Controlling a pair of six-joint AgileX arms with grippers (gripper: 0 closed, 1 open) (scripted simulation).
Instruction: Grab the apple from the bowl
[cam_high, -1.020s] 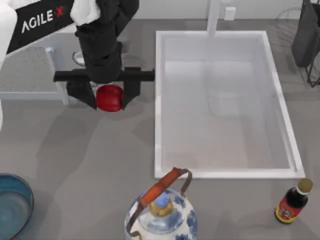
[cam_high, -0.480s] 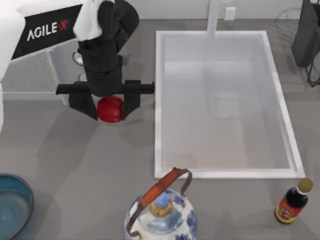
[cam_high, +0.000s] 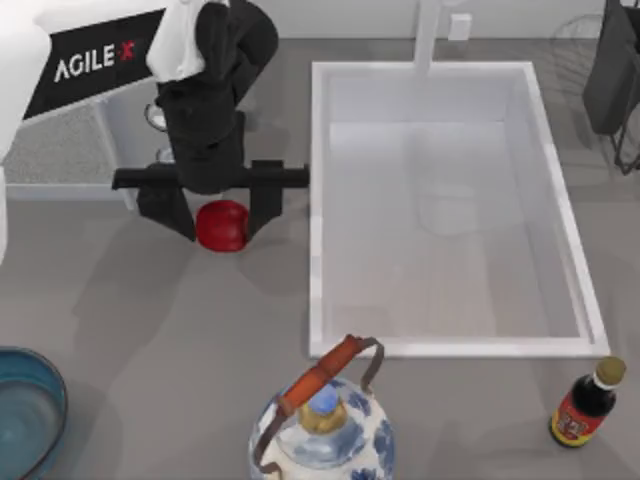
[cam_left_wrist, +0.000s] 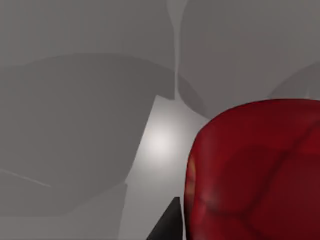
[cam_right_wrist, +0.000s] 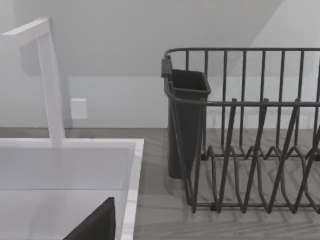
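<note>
The apple (cam_high: 221, 225), a glossy red fruit, is seen in the upper left of the top view, between the two dark fingers of the left gripper (cam_high: 218, 218), which are starting to open. In the left wrist view the apple (cam_left_wrist: 255, 172) is shown at very close range in the lower right of the frame, with grey countertop behind it and a dark finger tip (cam_left_wrist: 167, 226) visible at the lower edge. The apple is well apart from the bowl (cam_high: 28, 408), a translucent blue-teal dish cut off by the lower left corner of the top view. The left arm (cam_high: 205, 95), black with a white link lettered AGILEX, is seen reaching down from the upper left corner. Just right of the gripper, a white rectangular sink (cam_high: 318, 215) is set into the grey countertop (cam_high: 150, 320), with a white faucet (cam_high: 428, 35) at its far rim. A blue-and-white porcelain kettle (cam_high: 325, 430) with an orange-brown handle is placed at the lower centre, near the sink's front edge. A dark sauce bottle (cam_high: 583, 404) with a red label is located at the lower right. A dark wire dish rack (cam_high: 612, 80) is seen at the upper right edge; in the right wrist view the rack (cam_right_wrist: 250, 150) is shown beside the sink (cam_right_wrist: 132, 170) and faucet (cam_right_wrist: 50, 82). Whether the right gripper is open or closed cannot be told.
</note>
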